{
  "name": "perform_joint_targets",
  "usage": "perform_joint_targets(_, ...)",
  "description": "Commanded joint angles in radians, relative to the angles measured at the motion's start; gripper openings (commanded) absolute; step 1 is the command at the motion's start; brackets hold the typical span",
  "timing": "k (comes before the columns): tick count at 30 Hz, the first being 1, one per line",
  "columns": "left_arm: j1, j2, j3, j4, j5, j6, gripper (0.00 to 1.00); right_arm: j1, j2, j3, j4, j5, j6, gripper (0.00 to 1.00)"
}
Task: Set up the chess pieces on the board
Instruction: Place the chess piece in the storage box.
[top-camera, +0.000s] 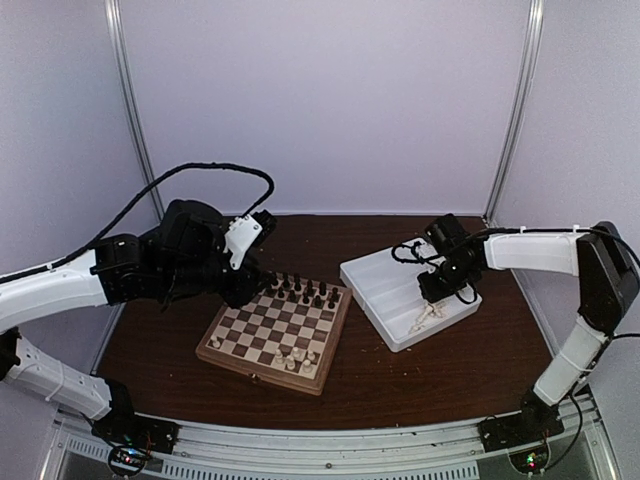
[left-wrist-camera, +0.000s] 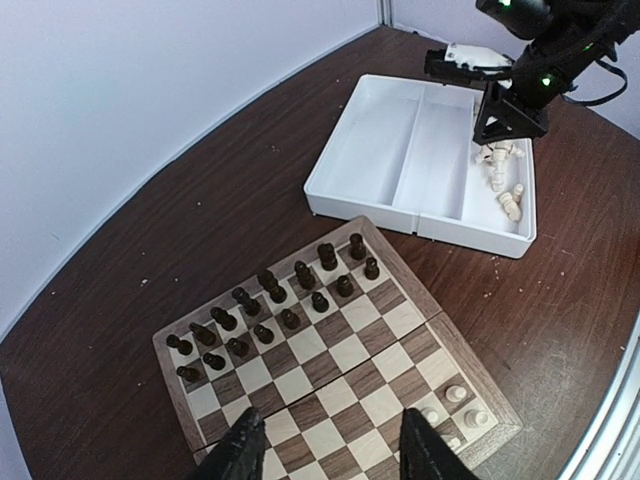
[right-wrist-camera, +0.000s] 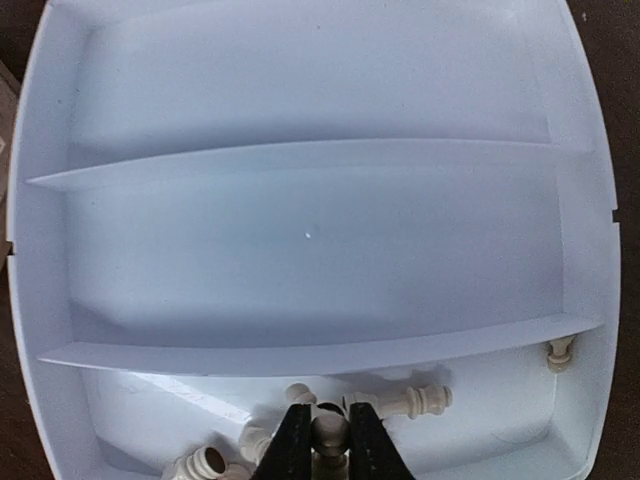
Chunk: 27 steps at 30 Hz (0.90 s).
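The board (top-camera: 262, 328) lies mid-table, with dark pieces on its far two rows and a few cream chess pieces (top-camera: 291, 355) at its near right corner. In the left wrist view they stand on the board's (left-wrist-camera: 330, 350) right corner (left-wrist-camera: 456, 394). My left gripper (left-wrist-camera: 333, 428) is open and empty, hovering over the board's far left part (top-camera: 243, 288). My right gripper (right-wrist-camera: 329, 422) is down in the white tray's near compartment, shut on the round head of a cream piece (right-wrist-camera: 330, 434). Several more cream pieces (right-wrist-camera: 425, 402) lie around it. The top view shows this gripper (top-camera: 436, 298) over the tray.
The white tray (top-camera: 385, 280) with three long compartments sits right of the board; its two far compartments (right-wrist-camera: 300, 240) hold nothing. One cream piece (right-wrist-camera: 558, 353) lies in the tray's corner. Dark pieces (left-wrist-camera: 270, 300) crowd the board's far rows. Walls close in behind.
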<state>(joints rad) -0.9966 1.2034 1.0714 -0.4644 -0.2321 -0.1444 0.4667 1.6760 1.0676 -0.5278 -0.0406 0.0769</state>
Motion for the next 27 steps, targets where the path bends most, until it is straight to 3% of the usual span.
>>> perform_joint_targets(1,-0.003,-0.018,-0.005,0.045,-0.004,-0.018,0.46,0.015,-0.137,-0.064,0.115,-0.034,-0.012,0.16)
perform_joint_targets(17,-0.003,0.081,-0.019,0.179,0.178,-0.126,0.46,0.016,-0.241,-0.169,0.306,-0.225,0.126,0.17)
perform_joint_targets(27,0.003,0.21,-0.043,0.482,0.231,-0.035,0.49,0.016,-0.353,-0.119,0.262,-0.391,0.201,0.17)
